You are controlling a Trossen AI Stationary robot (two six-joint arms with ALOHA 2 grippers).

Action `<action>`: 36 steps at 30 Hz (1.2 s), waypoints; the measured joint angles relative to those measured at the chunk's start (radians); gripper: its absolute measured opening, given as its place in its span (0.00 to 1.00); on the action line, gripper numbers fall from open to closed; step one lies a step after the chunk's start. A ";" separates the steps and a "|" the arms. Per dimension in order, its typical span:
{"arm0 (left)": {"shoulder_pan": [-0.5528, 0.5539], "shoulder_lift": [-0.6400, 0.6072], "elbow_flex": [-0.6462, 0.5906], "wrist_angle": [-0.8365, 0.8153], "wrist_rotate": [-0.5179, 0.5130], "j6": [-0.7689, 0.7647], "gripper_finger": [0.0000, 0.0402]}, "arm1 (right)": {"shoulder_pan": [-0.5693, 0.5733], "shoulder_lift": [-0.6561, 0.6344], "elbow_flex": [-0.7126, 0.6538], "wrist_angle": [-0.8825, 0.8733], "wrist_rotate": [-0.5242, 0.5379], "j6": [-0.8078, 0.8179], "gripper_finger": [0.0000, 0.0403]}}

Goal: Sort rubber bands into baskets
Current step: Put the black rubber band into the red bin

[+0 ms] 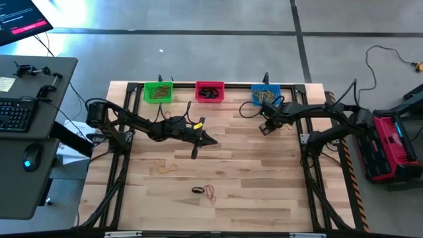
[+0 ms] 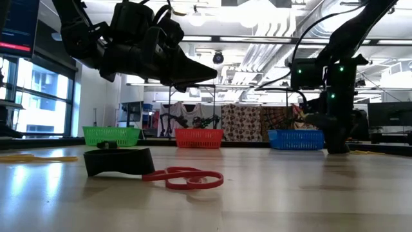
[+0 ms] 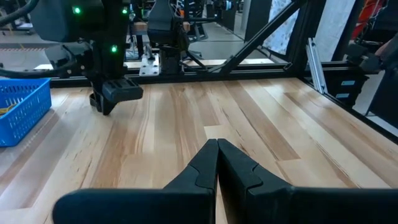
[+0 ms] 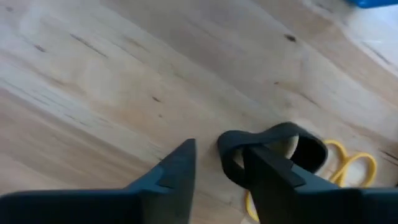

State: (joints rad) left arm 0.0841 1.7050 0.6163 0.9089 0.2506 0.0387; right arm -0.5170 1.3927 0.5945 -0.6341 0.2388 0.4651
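Three baskets stand in a row at my table's far edge: the green basket (image 1: pixel 158 92) holds red rubber bands, the red basket (image 1: pixel 209 91) holds black ones, and the blue basket (image 1: pixel 265 94) holds yellow ones. Out on the bare wood lie a black band (image 1: pixel 197 190) touching a red band (image 1: pixel 210 193) near the front, and a yellow band (image 1: pixel 165 166) further left. My right pincer (image 4: pixel 214 163) hovers low just in front of the blue basket, its fingers spread, with a black band (image 4: pixel 273 152) looped at one fingertip and a yellow band (image 4: pixel 348 167) lying beside it. My left pincer (image 1: pixel 210 140) hangs over mid-table, pressed together and holding nothing.
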 joint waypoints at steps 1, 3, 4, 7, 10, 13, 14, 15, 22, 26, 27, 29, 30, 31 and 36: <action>0.000 0.000 0.000 0.000 0.000 0.000 0.00 | 0.000 0.008 0.001 0.001 0.000 -0.008 0.28; 0.000 0.000 0.000 0.000 0.000 0.000 0.00 | 0.001 0.015 0.002 0.005 -0.009 -0.031 0.19; 0.000 0.000 0.000 0.000 0.000 0.000 0.00 | 0.001 0.015 0.002 0.004 -0.016 -0.039 0.14; 0.000 0.000 0.000 0.000 0.000 0.000 0.00 | 0.001 0.008 0.008 -0.002 -0.020 -0.074 0.02; 0.000 0.000 0.000 0.000 0.000 0.000 0.00 | 0.010 -0.011 0.021 -0.008 -0.025 -0.080 0.03; -0.002 0.000 0.000 0.000 0.000 0.008 0.00 | 0.042 -0.048 0.041 0.026 -0.042 -0.088 0.01; -0.002 0.000 0.000 0.000 -0.004 0.012 0.00 | 0.056 -0.061 0.043 0.036 -0.043 -0.095 0.01; -0.002 0.000 0.000 0.000 -0.013 0.016 0.00 | 0.069 -0.077 0.046 0.052 -0.054 -0.100 0.01; -0.002 0.000 0.000 -0.062 -0.136 0.043 0.00 | 0.175 -0.174 0.050 0.213 -0.102 -0.115 0.00; -0.004 0.000 0.000 -0.082 -0.167 0.052 0.00 | 0.242 -0.184 0.049 0.361 -0.114 -0.116 0.00; -0.008 0.000 0.000 -0.082 -0.191 0.060 0.00 | 0.258 -0.183 0.044 0.424 -0.119 -0.118 0.00; -0.017 0.000 0.000 -0.081 -0.250 0.091 0.01 | 0.287 -0.181 0.027 0.559 -0.126 -0.133 0.00; -0.023 0.000 0.000 -0.081 -0.276 0.106 0.02 | 0.297 -0.181 0.013 0.624 -0.128 -0.138 0.00; -0.029 0.000 0.000 -0.081 -0.301 0.121 0.04 | 0.305 -0.181 0.000 0.689 -0.128 -0.142 0.00; -0.054 0.000 0.000 -0.077 -0.384 0.184 0.09 | 0.301 -0.166 -0.026 0.919 -0.120 -0.140 0.00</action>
State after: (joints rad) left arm 0.0298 1.7054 0.6163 0.8317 -0.1334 0.2225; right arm -0.2163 1.2264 0.5689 0.2854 0.1191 0.3250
